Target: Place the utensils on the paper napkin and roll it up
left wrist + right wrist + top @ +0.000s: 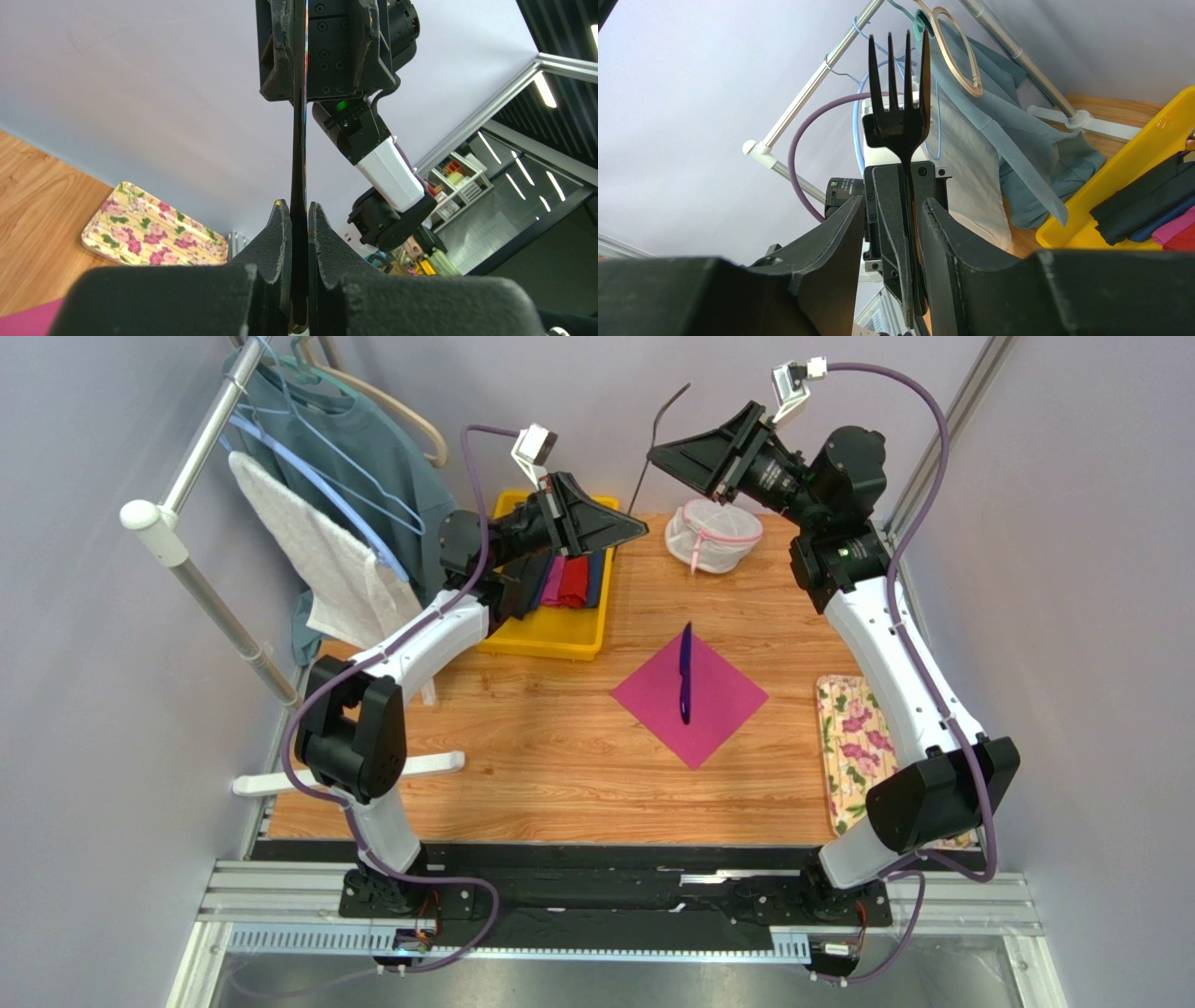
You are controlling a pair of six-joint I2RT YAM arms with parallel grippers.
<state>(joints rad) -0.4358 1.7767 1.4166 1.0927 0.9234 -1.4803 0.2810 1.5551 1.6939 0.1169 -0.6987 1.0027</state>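
I have the fork (901, 133) up in the air over the far part of the table (533, 742), between the yellow tray (561, 633) and the mesh pouch (713, 535). It stands nearly upright, tines on top. The left gripper (298, 206) is pressed together on the lower handle. The right gripper (892, 203) has a finger on either side of the fork higher up. It is not pinching: its own view shows a gap on one side, and so does the left wrist view.

The napkin (723, 703) lies flat near the middle of the table, corners pointing at the edges, a little to the right arm's side. From the fork it is down and toward the near edge. The other utensil (685, 672) lies on it, long axis running far edge to near edge. I judge the fork must be tipped flat and laid parallel beside that piece. Neither arm looks much nearer.
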